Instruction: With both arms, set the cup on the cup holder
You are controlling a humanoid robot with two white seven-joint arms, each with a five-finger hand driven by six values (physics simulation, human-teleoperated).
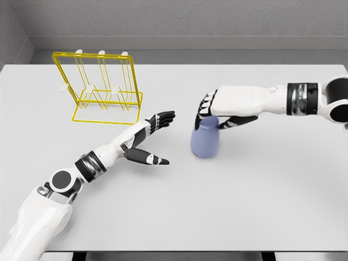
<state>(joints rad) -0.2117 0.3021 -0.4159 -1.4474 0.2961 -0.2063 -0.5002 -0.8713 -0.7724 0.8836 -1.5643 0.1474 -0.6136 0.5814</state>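
A pale blue cup (205,139) stands upside down near the middle of the white table (244,201). My right hand (213,115) comes in from the right and its fingers curl around the cup's upper part, thumb on the near side. My left hand (155,138) reaches out from the lower left, fingers spread and holding nothing, a short way left of the cup. The yellow wire cup holder (100,89) stands at the back left, with upright pegs inside its frame.
The table's far edge meets a grey wall. Bare tabletop spreads in front of and to the right of the cup.
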